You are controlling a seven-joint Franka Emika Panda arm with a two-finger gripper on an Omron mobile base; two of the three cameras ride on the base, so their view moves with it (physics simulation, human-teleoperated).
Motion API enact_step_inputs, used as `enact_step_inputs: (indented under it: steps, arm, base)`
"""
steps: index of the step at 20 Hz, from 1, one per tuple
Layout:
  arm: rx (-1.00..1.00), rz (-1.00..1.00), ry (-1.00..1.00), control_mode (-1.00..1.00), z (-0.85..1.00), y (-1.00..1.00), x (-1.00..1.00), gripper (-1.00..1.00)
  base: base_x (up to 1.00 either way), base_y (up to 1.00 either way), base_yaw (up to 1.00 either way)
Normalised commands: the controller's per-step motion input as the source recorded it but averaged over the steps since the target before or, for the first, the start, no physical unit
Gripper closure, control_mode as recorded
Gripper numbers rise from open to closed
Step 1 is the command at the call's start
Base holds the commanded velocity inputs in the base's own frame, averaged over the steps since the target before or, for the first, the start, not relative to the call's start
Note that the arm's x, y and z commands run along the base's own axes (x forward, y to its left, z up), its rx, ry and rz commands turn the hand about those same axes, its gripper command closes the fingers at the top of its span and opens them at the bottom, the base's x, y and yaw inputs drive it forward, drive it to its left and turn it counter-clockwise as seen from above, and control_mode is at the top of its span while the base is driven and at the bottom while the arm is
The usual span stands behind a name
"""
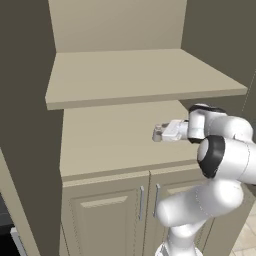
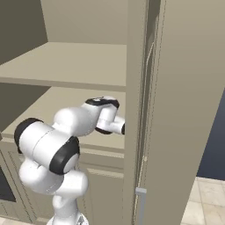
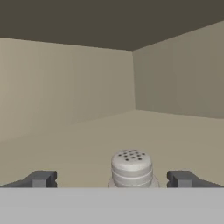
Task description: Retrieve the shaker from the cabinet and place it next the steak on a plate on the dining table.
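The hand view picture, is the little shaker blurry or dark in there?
In the hand view the shaker looks sharp, its cap holes clear, evenly lit between the open claw, with the ceiling above darker. In the left base view the cabinet recess is softly shaded under its shelf, no glare. In the right base view the upper left corner is dim.

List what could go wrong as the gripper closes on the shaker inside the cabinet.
1. The shaker sits right of centre between the open fingers, so one finger may touch first and push or tip it.
2. The gripper reaches in under the cabinet shelf; lifting straight up could bump that shelf.
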Motion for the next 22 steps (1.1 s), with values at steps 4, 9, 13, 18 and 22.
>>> enact_step_inputs:
  steps: [4,9,13,18,22]
  arm:
    - [0.0,0.0,0.0,-1.0,-0.14,-0.05,0.26,-1.0]
    - [0.0,-0.01,0.0,-1.0,-0.09,-0.1,0.26,-1.0]
    - [0.0,0.0,0.0,-1.0,-0.1,-0.01,0.22,-1.0]
    - [0.0,0.0,0.0,-1.0,-0.01,0.04,0.0,-1.0]
    - [-0.01,0.0,0.0,-1.0,-0.01,0.28,0.0,1.0]
  base:
    - [0.0,0.0,0.0]
    - [0.0,0.0,0.0]
    - [0.0,0.0,0.0]
    - [0.0,0.0,0.0]
    - [0.0,0.0,0.0]
